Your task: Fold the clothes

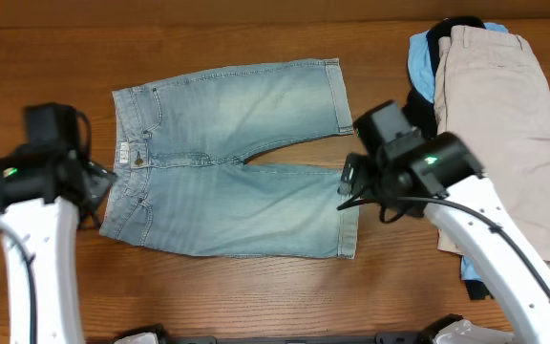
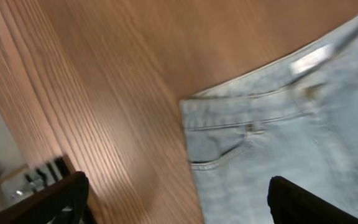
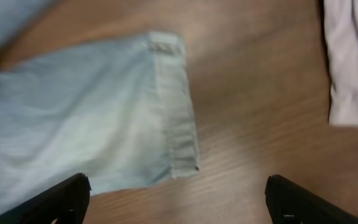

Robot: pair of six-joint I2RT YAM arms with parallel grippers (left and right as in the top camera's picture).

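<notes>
Centrally, denim shorts (image 1: 227,158) flat on table (image 1: 256,296)

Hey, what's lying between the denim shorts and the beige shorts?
Mostly bare table, clearest in the right wrist view, between the denim shorts and beige shorts. Overhead, a black garment pokes out along the beige pair's edge.

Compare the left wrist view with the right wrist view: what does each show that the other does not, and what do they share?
Only the left wrist view shows the waistband of the denim shorts, with a pocket and a pale label. Only the right wrist view shows one leg's cuffed hem and the edge of the beige shorts. Both show light-blue denim lying on the wooden table, and each arm's own open, empty pincer: the left pincer and the right pincer.
</notes>
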